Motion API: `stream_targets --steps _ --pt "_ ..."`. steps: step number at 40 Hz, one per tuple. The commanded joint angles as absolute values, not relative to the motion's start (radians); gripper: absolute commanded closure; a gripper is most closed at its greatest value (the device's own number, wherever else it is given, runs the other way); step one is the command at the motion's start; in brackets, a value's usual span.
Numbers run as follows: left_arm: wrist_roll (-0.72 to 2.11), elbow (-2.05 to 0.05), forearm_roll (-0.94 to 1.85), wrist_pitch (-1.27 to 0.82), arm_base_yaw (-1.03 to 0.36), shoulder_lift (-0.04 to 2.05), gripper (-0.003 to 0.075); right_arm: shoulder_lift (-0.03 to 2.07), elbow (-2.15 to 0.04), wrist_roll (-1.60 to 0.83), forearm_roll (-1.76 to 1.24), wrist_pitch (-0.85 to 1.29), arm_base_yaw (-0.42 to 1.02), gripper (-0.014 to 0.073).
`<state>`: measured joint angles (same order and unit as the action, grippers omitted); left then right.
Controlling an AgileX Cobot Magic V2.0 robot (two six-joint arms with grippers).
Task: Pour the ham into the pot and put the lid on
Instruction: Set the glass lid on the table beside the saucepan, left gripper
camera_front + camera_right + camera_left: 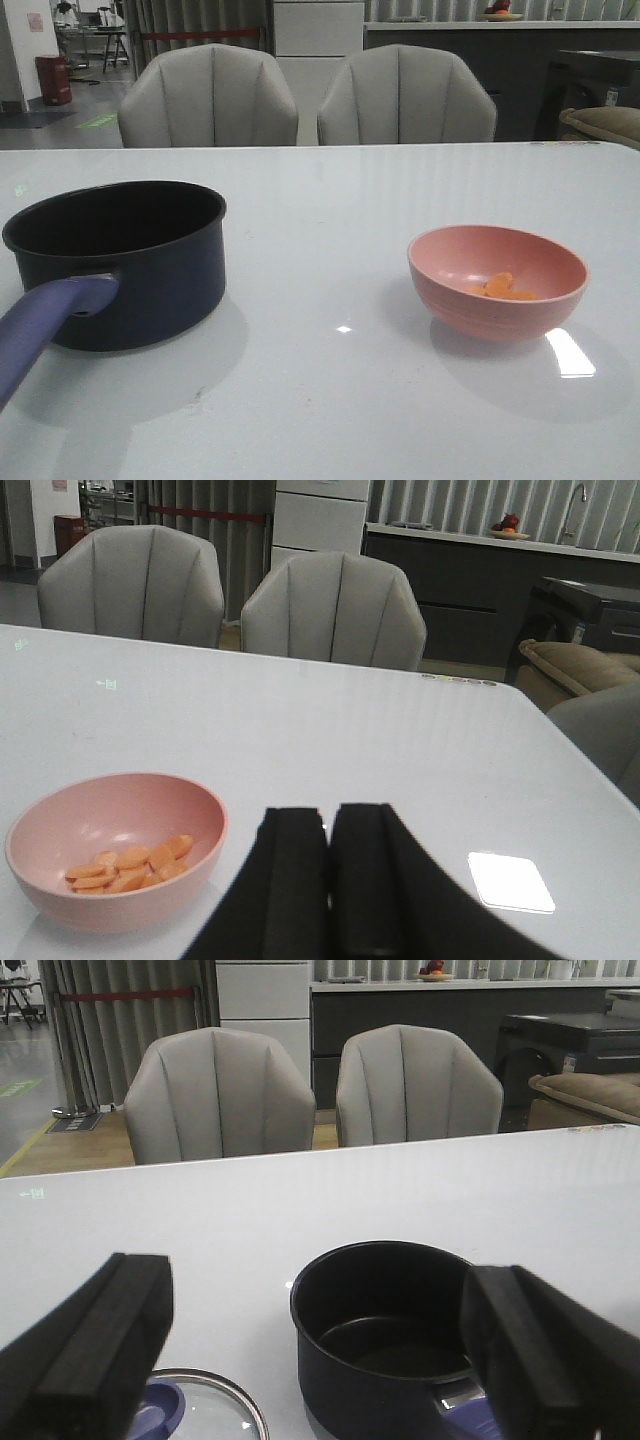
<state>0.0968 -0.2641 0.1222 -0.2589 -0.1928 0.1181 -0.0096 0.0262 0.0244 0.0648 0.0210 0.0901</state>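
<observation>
While neither arm shows in the front view, each wrist view shows its own claw: the right claw (328, 880) has its two black fingers pressed together with nothing between them, and the left claw (315, 1360) stands spread wide, one pad at either edge of its view, also holding nothing. Ahead of the closed right claw, toward 8 o'clock in its view, sits the pink bowl (115, 845), upright on the white counter (400, 750); the ham (125, 868) lies as a small heap of orange slices on the bowl's floor. Framed between the open left pads stands the pot (385, 1335), mouth up and empty, placed to receive the pour. Its purple-blue handle (45, 320) points back toward the robot, toward 7 o'clock in the front view. Just beside the pot's base, near the left pad, the lid (205, 1410) lies flat on the counter, only part of its steel rim, glass and knob showing. In the front view the pot stands at 9 o'clock and the bowl at 3 o'clock, well apart, one vessel before each arm. Judged from this layout, no step has begun: the bowl must first be gripped and tipped over the pot. Two grey chairs (310, 95) stand beyond the counter at 12 o'clock.
</observation>
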Motion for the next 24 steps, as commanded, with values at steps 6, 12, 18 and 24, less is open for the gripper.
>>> stream_targets --steps 6,12,18,24 --pt "0.096 -0.281 0.126 -0.155 -0.210 0.126 0.0103 -0.030 0.022 0.026 0.069 -0.152 0.086 0.0454" --pt "0.096 -0.281 0.120 -0.155 -0.246 0.126 0.0103 -0.026 -0.043 0.035 0.057 -0.173 0.088 0.0454" --pt "0.096 -0.281 0.120 -0.153 -0.267 0.126 0.0103 0.062 -0.208 0.035 0.056 0.139 0.088 0.0454" --pt "0.096 -0.281 0.120 -0.146 -0.269 0.137 0.0103 0.175 -0.327 0.035 0.050 0.376 0.088 0.0454"
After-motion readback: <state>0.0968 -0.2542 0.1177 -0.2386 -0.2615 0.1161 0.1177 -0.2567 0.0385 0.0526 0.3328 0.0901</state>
